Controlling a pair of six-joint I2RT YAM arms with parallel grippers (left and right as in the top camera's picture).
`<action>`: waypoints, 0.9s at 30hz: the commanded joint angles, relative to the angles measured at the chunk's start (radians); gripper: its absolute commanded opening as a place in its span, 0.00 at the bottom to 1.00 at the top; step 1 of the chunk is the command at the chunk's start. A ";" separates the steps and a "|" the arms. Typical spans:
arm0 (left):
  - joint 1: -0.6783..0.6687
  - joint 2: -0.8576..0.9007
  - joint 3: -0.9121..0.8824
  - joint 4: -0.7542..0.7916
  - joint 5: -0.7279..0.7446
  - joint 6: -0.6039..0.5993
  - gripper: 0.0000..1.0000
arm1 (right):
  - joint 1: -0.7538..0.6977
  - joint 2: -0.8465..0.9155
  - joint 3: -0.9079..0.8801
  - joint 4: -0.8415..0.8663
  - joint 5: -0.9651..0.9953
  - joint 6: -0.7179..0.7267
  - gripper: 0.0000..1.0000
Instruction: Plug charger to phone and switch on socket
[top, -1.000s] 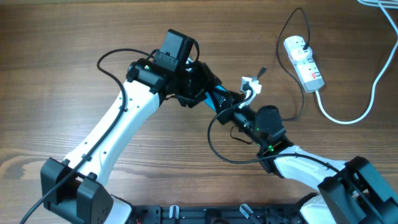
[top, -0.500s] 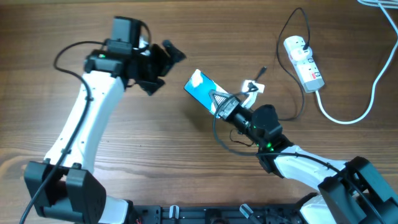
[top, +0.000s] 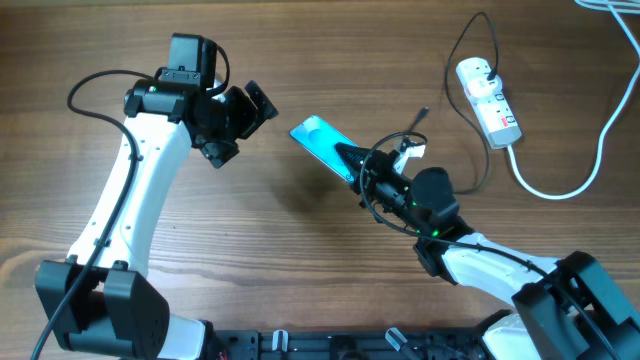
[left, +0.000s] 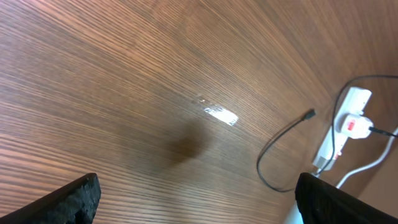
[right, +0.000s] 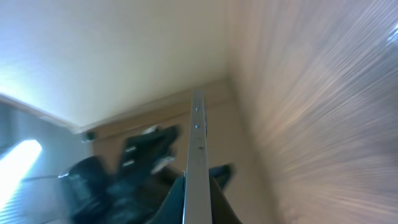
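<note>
- We are seeing the left arm swung away to the left since the earlier frame (it was crowded over the phone then). Its left hand (top: 245, 125) is now hanging well apart from the phone, jaws spread wide and holding nothing.
- We are also seeing the phone (top: 318, 140) uncovered, with its teal screen facing up in the overhead view.
- The right hand (top: 362, 170) is clamping the phone by its near short end and carrying it tilted above the surface (top: 300, 260). In the right wrist view we are looking along the phone's thin edge, which runs straight out from between the fingers.
- The charger (top: 423, 114) is lying loose: its black connector tip is resting on the surface between the phone and the socket (top: 490, 100), touching neither.
- The cable's far end is running up to the socket, and a white adapter appears to be sitting in it already (we are judging this from the left wrist view).
- We are judging the task as early. The phone is in hand, but the connector is not yet picked up or plugged in.
- The switch is still to be pressed, as far as we can judge; we cannot read its position.
</note>
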 joint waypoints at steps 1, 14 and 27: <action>-0.002 -0.013 -0.001 -0.011 -0.023 0.025 1.00 | -0.002 -0.006 0.021 0.029 -0.056 0.193 0.04; -0.042 -0.013 -0.001 0.010 0.304 -0.027 0.90 | -0.002 -0.006 0.021 -0.057 -0.037 0.193 0.04; -0.186 -0.013 -0.001 0.065 0.248 -0.097 0.83 | -0.001 -0.006 0.055 -0.061 -0.007 0.193 0.04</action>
